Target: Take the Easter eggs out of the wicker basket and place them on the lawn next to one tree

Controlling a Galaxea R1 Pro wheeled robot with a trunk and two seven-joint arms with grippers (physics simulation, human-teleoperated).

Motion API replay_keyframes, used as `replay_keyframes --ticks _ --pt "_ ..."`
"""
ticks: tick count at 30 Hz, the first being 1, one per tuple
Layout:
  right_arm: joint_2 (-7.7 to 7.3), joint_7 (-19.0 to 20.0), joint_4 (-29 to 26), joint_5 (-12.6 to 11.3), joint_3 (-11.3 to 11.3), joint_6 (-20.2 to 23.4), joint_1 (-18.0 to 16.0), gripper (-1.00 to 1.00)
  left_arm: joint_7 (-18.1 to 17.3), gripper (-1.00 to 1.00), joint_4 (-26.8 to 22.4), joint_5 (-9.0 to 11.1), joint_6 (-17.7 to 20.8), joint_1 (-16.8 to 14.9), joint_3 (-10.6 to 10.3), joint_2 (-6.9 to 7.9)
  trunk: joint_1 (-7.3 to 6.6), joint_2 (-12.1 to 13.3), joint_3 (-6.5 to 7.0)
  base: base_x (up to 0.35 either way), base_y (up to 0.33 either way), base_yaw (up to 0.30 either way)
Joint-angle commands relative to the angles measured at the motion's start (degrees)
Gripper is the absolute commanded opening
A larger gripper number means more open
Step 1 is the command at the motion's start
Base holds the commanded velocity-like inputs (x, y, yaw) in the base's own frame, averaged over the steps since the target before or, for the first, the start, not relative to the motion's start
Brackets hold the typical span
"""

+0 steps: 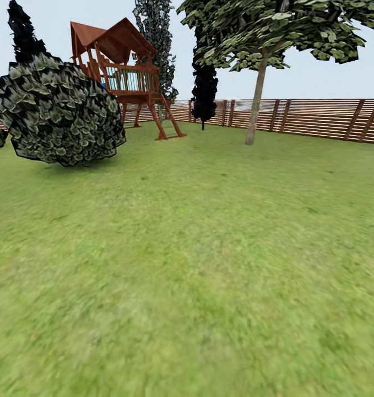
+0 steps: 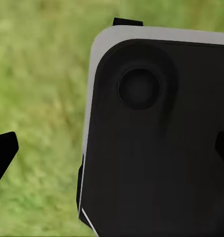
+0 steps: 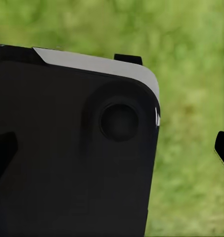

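Facing lawn [image 1: 209,264], tree [image 1: 256,102], playset [image 1: 126,77], fence [image 1: 319,117]

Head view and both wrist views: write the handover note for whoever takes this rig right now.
Left gripper: fingertips apart at the picture's edges, nothing between them; it points at a black, pale-edged part of the robot's body over grass.
Right gripper: likewise open and empty.
Things: the lawn lies ahead. A pale-trunked tree stands by the fence, with the playset and a round bush further left.
Done: nothing that can be confirmed from here.
Left: find the basket, take out all three eggs and set them by one tree, perhaps this one.
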Motion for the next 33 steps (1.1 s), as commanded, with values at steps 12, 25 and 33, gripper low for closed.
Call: replay_keyframes --ticks 12,25,33 --pt "-0.1 0.0 0.0 0.5 0.0 -0.2 0.0 1.0 0.0 1.0 0.1 0.1 -0.2 -0.1 0.3 -0.01 0.03 0.0 -0.05 0.324 0.0 0.0" --pt "-0.01 0.0 0.0 0.5 0.0 -0.2 0.0 1.0 0.0 1.0 0.1 0.1 -0.2 0.0 0.3 -0.01 0.03 0.0 -0.05 0.324 0.0 0.024" --pt "0.33 0.0 0.0 0.5 0.0 -0.2 -0.1 1.0 0.0 1.0 0.1 0.1 -0.2 -0.1 0.3 -0.01 0.03 0.0 -0.05 0.324 0.0 0.273"
